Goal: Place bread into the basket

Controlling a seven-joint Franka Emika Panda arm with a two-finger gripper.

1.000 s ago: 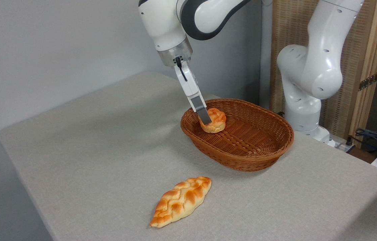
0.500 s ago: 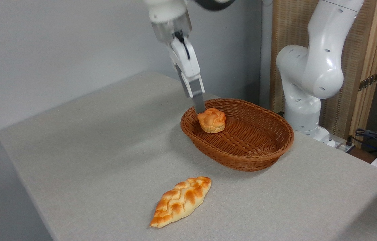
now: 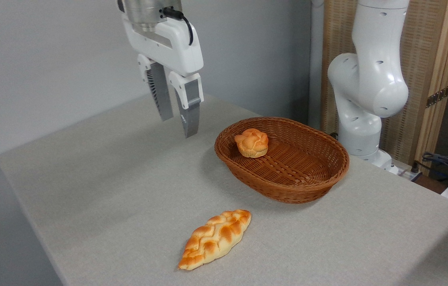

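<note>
Small round bread (image 3: 251, 143) lying inside the basket (image 3: 287, 186), on the woven floor near the basket's far-left rim, cracked knotted top facing up, touching nothing but wicker. Oval reddish-brown basket resting flat on the grey table (image 3: 108, 190), otherwise holding nothing. Gripper (image 3: 178, 126) hanging in the air up and to the left of the basket, clear of its rim and well apart from the bread, fingers pointing down toward the table. Jaws spread with a plain gap between them, gripping nothing. Near finger (image 3: 190, 119) grey-padded and closest to the basket; far finger showing its ribbed inner face. Braided loaf (image 3: 216, 238) lying on the table in front of the basket, toward the near edge, well apart from it and untouched. White arm base (image 3: 363, 91) standing behind the basket's right end, beside a wooden slatted panel (image 3: 430, 59).
</note>
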